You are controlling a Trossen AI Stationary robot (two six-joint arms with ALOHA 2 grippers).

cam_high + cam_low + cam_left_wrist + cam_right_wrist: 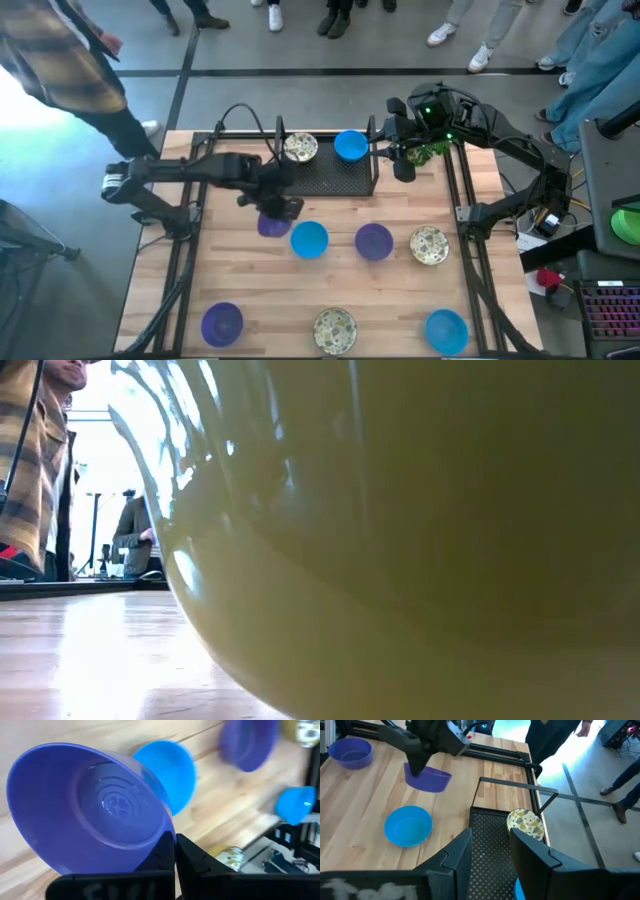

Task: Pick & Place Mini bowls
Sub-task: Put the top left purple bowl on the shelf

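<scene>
Left gripper point(275, 212) clamps purple bowl point(270, 224) above wooden table point(390, 280)

The pale wooden plank table point(270, 300) carried a black mesh tray point(335, 178) at its far edge. Directly on the boards sat a bright blue bowl point(309, 240), a purple bowl point(374, 241) and a cream speckled bowl point(429, 245) in a middle row. Along the near edge sat another purple bowl point(222, 323), a second speckled bowl point(335, 330) (filling the low view) and a second blue bowl point(446, 331).
</scene>
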